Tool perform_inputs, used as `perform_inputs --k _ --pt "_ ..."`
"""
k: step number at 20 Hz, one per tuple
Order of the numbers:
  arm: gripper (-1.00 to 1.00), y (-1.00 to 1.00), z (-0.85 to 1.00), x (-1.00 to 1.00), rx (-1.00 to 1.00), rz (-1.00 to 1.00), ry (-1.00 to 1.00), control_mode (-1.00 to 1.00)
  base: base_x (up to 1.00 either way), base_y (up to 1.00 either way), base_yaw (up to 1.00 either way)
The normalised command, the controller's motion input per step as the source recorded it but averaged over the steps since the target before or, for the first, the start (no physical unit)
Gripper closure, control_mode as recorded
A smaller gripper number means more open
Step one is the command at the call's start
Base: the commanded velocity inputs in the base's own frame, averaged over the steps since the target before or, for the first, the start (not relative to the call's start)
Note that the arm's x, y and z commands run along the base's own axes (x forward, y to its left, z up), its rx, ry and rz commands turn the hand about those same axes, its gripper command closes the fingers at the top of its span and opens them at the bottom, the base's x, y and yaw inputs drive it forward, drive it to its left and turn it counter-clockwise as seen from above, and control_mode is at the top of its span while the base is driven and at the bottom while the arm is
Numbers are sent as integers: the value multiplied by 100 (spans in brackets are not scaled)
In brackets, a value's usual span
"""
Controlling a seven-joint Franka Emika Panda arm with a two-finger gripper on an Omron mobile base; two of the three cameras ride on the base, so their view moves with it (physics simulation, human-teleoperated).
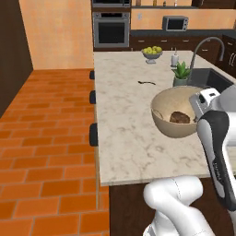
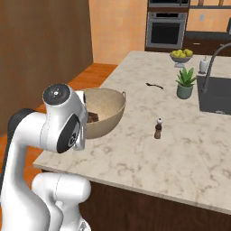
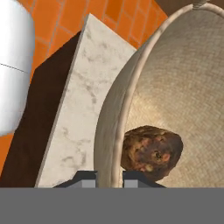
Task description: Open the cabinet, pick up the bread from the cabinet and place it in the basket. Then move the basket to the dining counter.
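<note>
On the dining counter [image 1: 124, 133], near its front edge, the basket [image 1: 177, 113] holds the bread [image 3: 151, 151], a brown crusty lump lying low against the inner wall; whether the basket rests on the marble or hangs just above it I cannot tell. The gripper [image 3: 109, 177] pinches the basket's rim, one fingertip outside the wall and the other inside, just beside the bread. Farther back on the counter lie a small dark utensil [image 1: 146, 83], a potted plant [image 1: 181, 73], a bowl of yellow-green fruit [image 1: 152, 53] and a sink [image 2: 216, 94], with a pepper mill [image 2: 158, 128] standing right of the basket.
</note>
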Motion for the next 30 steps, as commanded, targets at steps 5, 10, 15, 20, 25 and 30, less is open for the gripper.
perform_inputs --k 5,10,15,20,25,30 --pt "100 0 -7 100 0 4 6 -100 0 0 0" --pt "100 0 -58 100 0 6 10 -100 0 0 0" --pt "100 -10 -60 100 3 7 3 -100 0 0 0" --pt "100 1 -58 93 4 2 0 -100 0 0 0" --pt "100 0 -34 55 0 0 0 -100 0 0 0" --pt "100 0 -44 7 0 3 0 -100 0 0 0"
